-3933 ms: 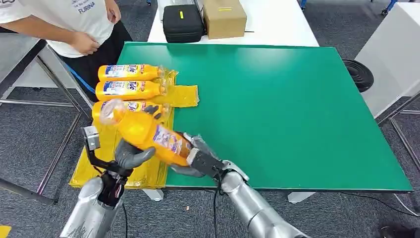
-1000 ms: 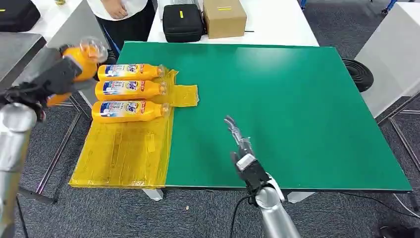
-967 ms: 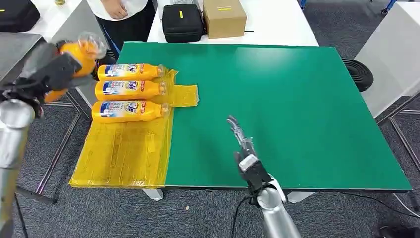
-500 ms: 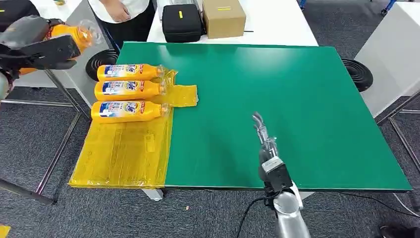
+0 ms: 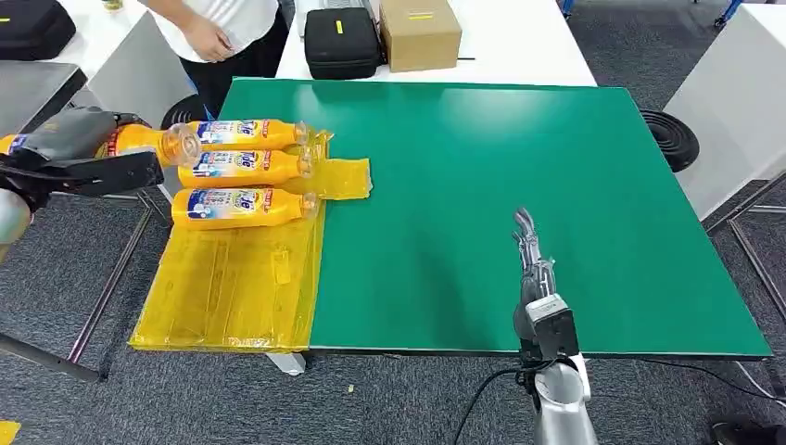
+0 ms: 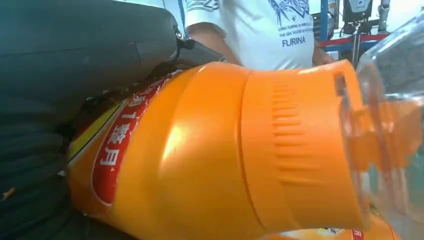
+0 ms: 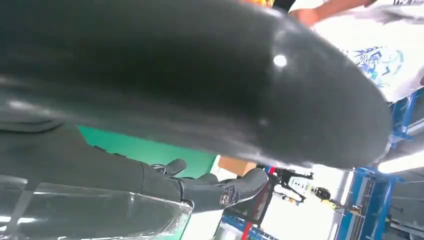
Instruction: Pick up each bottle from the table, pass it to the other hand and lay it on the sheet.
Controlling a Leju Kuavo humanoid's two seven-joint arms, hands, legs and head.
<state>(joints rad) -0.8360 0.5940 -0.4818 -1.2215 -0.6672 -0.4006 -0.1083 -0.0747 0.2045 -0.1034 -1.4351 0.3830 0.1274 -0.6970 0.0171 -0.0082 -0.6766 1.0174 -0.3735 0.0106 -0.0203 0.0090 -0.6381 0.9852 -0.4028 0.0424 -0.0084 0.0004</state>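
My left hand [image 5: 79, 159] grips an orange bottle [image 5: 148, 142] with a clear cap, held lying sideways in the air just left of the yellow sheet [image 5: 232, 278]. The left wrist view shows that bottle [image 6: 215, 155] close up against my hand [image 6: 55, 100]. Three more orange bottles lie side by side on the sheet's far end: one [image 5: 243, 133], a second [image 5: 243, 168] and a third [image 5: 243, 206]. My right hand [image 5: 533, 264] stands over the green table [image 5: 519, 167] near its front edge, fingers stretched out and holding nothing; its fingers [image 7: 210, 190] are extended in the right wrist view.
A person in a white shirt [image 5: 227, 28] stands at the table's far left corner, near the bottles. A black case [image 5: 341, 42] and a cardboard box [image 5: 419, 32] sit on the white table behind. A metal frame [image 5: 111, 269] stands left of the sheet.
My left hand has carried the bottle out to the far left, then down and back towards the sheet. My right hand, now empty, has drifted right along the table's front edge.
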